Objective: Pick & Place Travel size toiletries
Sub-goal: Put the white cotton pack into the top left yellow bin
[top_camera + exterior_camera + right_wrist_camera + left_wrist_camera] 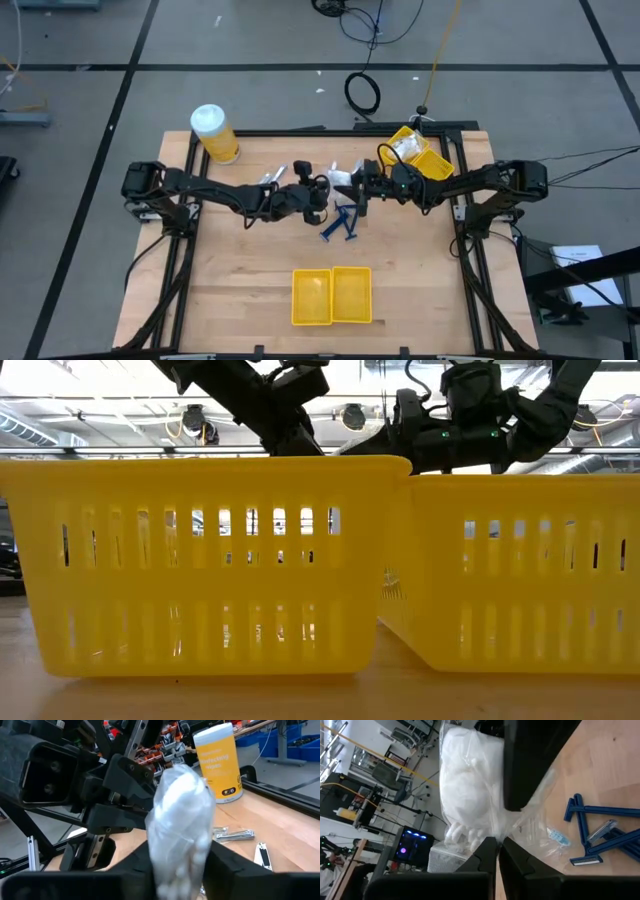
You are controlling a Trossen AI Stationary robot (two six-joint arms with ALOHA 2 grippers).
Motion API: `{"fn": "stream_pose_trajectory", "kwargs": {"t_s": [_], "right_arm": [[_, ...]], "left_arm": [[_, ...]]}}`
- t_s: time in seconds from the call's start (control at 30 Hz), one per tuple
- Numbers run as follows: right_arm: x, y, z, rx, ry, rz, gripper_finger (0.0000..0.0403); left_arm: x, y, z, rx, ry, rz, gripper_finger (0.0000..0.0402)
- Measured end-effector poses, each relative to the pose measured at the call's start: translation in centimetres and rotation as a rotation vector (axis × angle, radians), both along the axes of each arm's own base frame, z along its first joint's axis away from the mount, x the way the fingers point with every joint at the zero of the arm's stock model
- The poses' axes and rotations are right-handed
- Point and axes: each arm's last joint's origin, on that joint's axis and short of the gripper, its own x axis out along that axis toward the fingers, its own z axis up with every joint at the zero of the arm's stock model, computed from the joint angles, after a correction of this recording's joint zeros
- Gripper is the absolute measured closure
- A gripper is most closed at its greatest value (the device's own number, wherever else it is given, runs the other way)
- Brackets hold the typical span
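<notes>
Clear packet of white bits (179, 827) hangs above mid-tabletop (240, 280), between both hands. Left hand (496, 847) is pinched closed on its film edge; right hand (175, 870) closes around its body. Judged light, soft, slippery, crushable: grip the bulk, not loose film.

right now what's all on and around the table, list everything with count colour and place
clear plastic packet of white bits: one, white, held up between both arms above the table's middle
dark blue T-shaped razors: a few, blue, lying together mid-table under the arms
small silvery pieces: a few, silver, on the wood near the jar
yellow bins: two, front centre
more yellow bins: two, back right corner, tilted, one holding white items
yellow jar with white lid: one, back left corner
left fingers: dark, shut on the packet's edge
right fingers: dark, either side of the packet
</notes>
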Motion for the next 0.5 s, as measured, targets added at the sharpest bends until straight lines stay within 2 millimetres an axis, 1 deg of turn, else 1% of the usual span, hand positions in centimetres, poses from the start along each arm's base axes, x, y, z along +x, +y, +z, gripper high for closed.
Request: {"fn": "stream_pose_trajectory", "kwargs": {"t_s": [0.17,0.23,0.33,0.5], "right_arm": [[0.0,0.0,0.0,-0.007,0.003,-0.002,0.0349],[0.0,0.0,0.0,-0.026,0.005,0.001,0.036],[0.0,-0.1,0.0,-0.042,0.004,-0.003,0.0364],[-0.2,-0.6,-0.2,-0.026,0.021,-0.021,0.0353]], "left_arm": [[0.0,-0.5,0.0,-0.008,-0.007,-0.009,0.0399],[0.1,-0.7,0.1,-0.057,-0.058,0.009,0.0392],[0.3,-1.0,0.6,-0.2,-0.189,0.017,0.0361],[0.1,-1.4,2.0,-0.329,-0.283,-0.087,0.0277]]}}
